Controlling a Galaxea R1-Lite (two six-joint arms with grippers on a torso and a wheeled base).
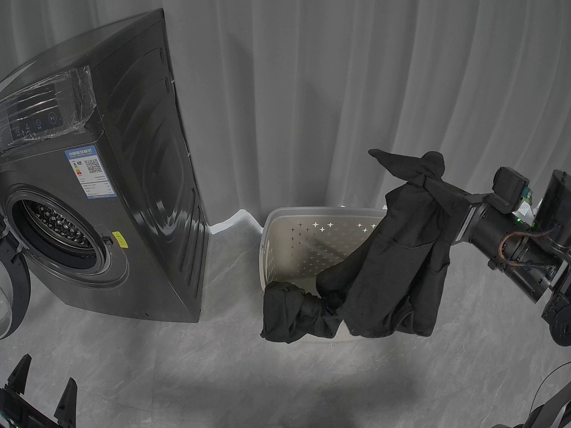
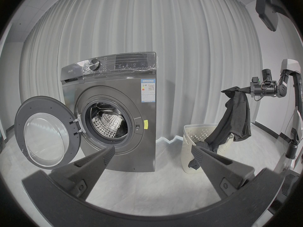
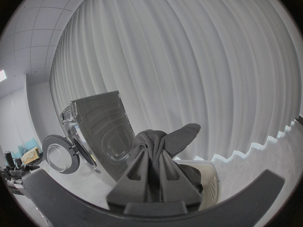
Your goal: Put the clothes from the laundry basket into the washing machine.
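Pale curtains [image 1: 357, 60] behind. Left wrist view shows the washing machine door [image 2: 44, 131] open (head view crops it); clothes [image 1: 392, 263] hang from the clenched right gripper [image 3: 154, 152] into the laundry basket [image 1: 297, 239]; left gripper [image 2: 152, 148] gapes.

Floor [image 1: 226, 381]: grey, marble-patterned. Standing on it: a grey front-loading washing machine [image 1: 143, 221] at left, its door [image 2: 44, 131] swung open, and a white perforated laundry basket [image 1: 297, 239] to its right, apart from it. Black garment [image 1: 297, 316] spills over the basket's near wall; floor contact indeterminate.
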